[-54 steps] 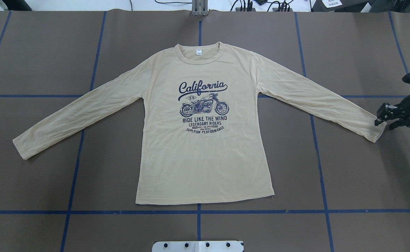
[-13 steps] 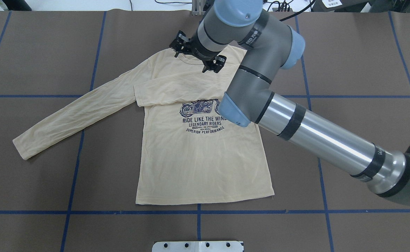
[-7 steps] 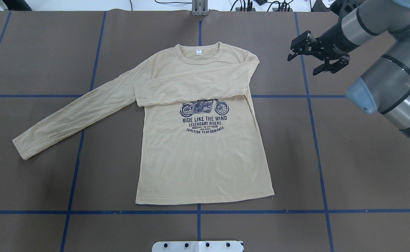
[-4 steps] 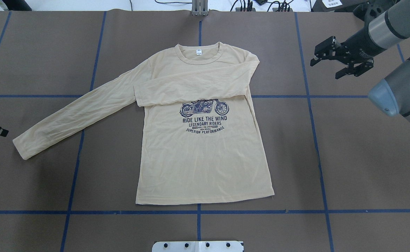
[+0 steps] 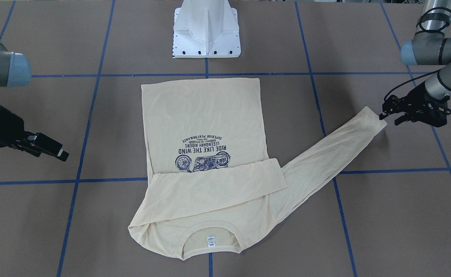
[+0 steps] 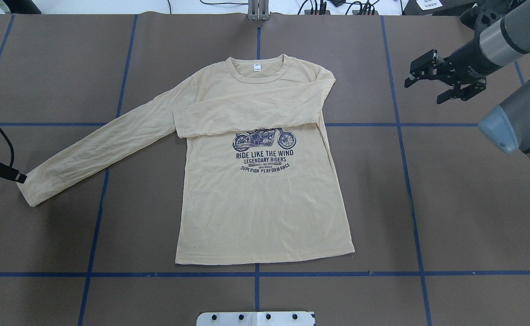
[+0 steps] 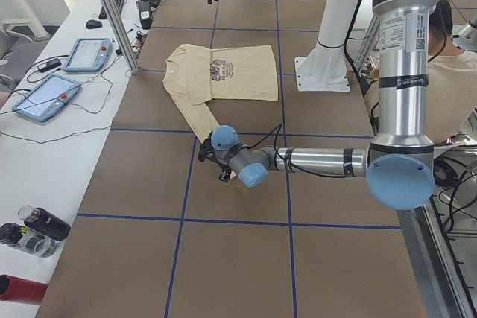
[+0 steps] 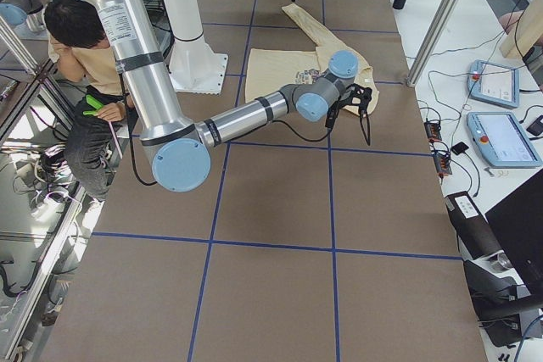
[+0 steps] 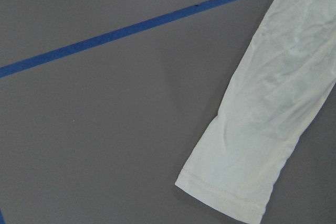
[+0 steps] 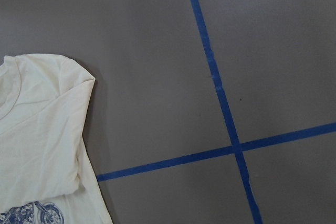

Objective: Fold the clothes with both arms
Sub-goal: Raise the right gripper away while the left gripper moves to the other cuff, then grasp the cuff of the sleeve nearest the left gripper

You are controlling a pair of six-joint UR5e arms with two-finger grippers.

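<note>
The clothes are one cream long-sleeved shirt (image 6: pixel 265 203) lying flat, print up, collar at the far side. One sleeve (image 6: pixel 246 115) is folded across the chest and covers the top of the print. The other sleeve (image 6: pixel 102 145) stretches out to the left, with its cuff (image 5: pixel 373 117) right beside my left gripper (image 5: pixel 389 118). That gripper is open and low over the table, and the cuff (image 9: pixel 226 192) shows in the right part of the left wrist view. My right gripper (image 6: pixel 423 92) hangs open and empty over bare table, to the right of the shirt's shoulder (image 10: pixel 47 129).
The white pedestal base (image 5: pixel 206 34) stands at the near edge behind the hem. Blue tape lines (image 6: pixel 409 181) cross the brown table cover. Control tablets (image 7: pixel 45 98) and bottles (image 7: pixel 33 229) lie on the side bench. A seated person (image 8: pixel 76 40) is behind the robot.
The right arm laid its sleeve across the chest, then drew back to the far right with its gripper open. The left gripper came in from the left edge up to the outstretched cuff.
</note>
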